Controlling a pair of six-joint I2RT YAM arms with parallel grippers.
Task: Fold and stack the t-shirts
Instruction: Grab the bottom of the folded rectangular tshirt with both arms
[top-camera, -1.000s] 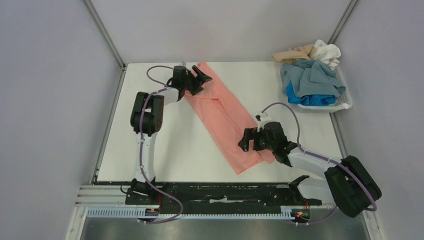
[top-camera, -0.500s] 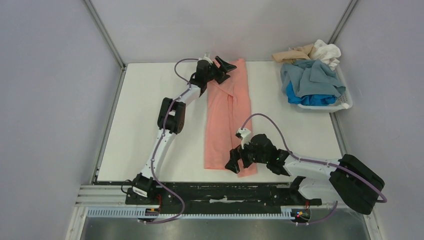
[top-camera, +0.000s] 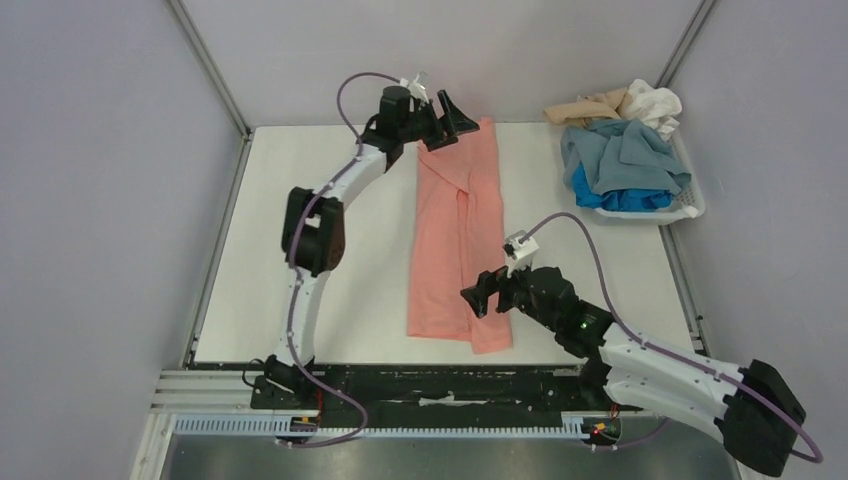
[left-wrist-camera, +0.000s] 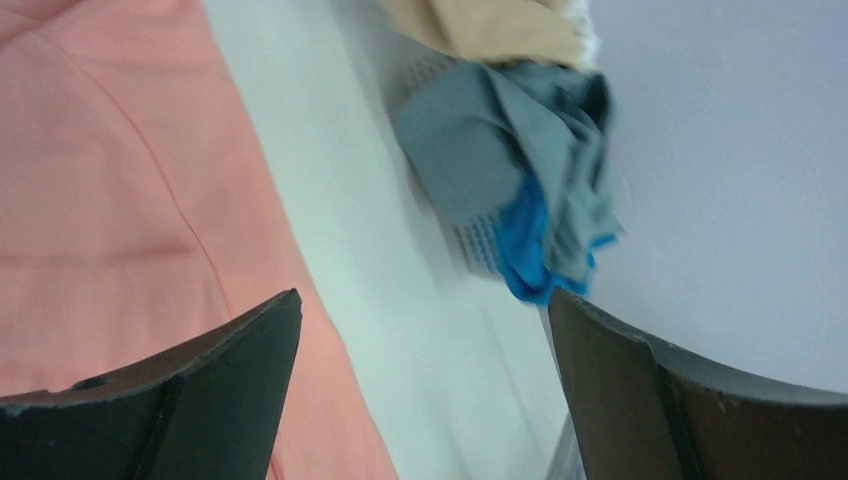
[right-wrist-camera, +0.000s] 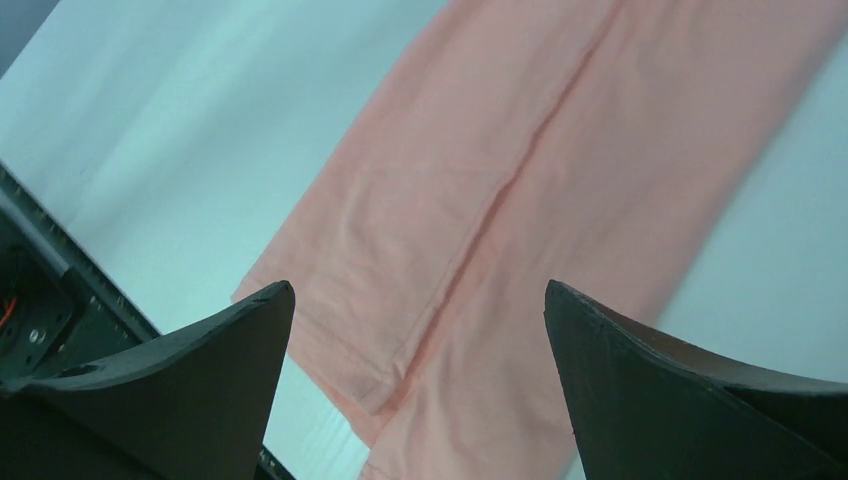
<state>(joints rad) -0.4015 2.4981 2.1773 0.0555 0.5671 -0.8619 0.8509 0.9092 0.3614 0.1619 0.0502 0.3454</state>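
One salmon-pink t-shirt (top-camera: 455, 240) lay flat on the white table (top-camera: 260, 250), folded lengthwise into a long narrow strip that ran from the far edge toward the near edge, with a fold line down its middle. The left gripper (top-camera: 455, 128) hung over the strip's far end at its left corner, fingers spread wide and holding nothing; its wrist view showed pink cloth below one finger and bare table between the two. The right gripper (top-camera: 475, 302) hung above the strip's near end at its right edge, fingers also spread wide and empty, with the hem visible between them and no cloth touched. Well apart at the far right corner, a white basket (top-camera: 690, 208) held a heap of grey-blue (top-camera: 625, 155), bright blue (top-camera: 620, 198), beige (top-camera: 585, 108) and white (top-camera: 655, 102) shirts.
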